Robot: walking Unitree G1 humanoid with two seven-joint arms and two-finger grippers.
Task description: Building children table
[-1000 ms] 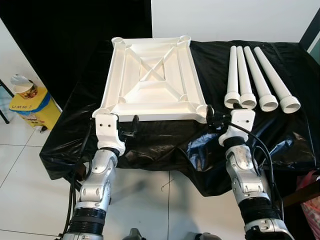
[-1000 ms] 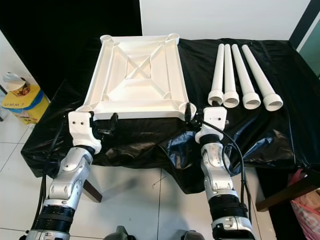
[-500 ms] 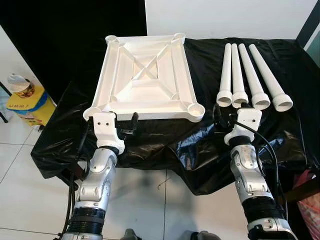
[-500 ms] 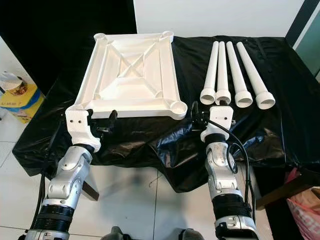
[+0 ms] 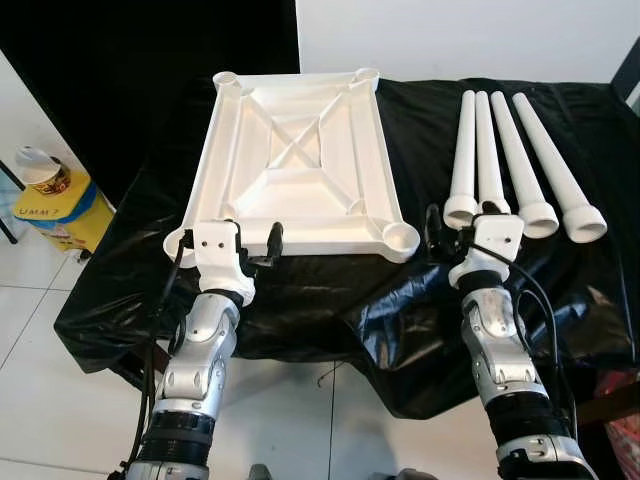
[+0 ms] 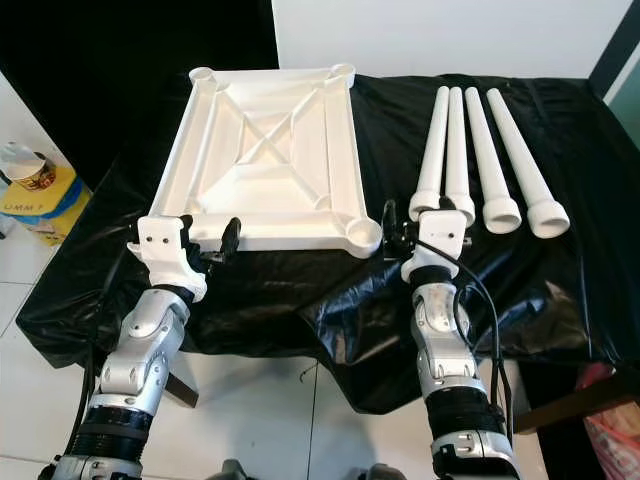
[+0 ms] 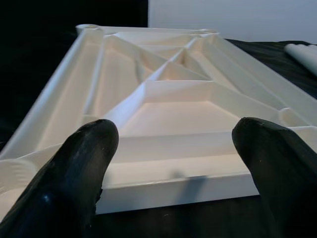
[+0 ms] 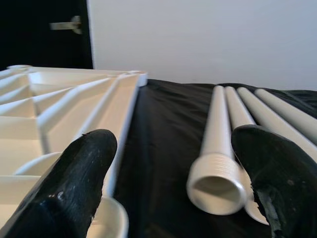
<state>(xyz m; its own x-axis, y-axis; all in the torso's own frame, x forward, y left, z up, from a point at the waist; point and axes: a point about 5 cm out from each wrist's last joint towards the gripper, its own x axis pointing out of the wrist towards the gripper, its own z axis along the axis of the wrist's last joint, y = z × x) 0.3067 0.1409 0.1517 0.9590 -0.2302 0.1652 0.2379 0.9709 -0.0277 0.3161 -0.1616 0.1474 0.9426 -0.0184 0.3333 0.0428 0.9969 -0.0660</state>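
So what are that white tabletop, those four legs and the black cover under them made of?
The tabletop looks like moulded plastic: matte white, with ribs and round corner sockets cast in one piece. The legs seem the same plastic, as hollow smooth tubes with threaded ends. The cover is probably thin plastic sheeting, since it is glossy, crinkled and catches highlights; a coated fabric can't be ruled out.

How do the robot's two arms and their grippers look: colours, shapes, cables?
Both arms are silver metal segments with black ribbed rings near the bottom. Each wrist carries a white blocky housing with small dark screw holes. Thin black cables loop along both forearms. The left gripper and the right gripper each have two thick, rounded, matte black fingers.
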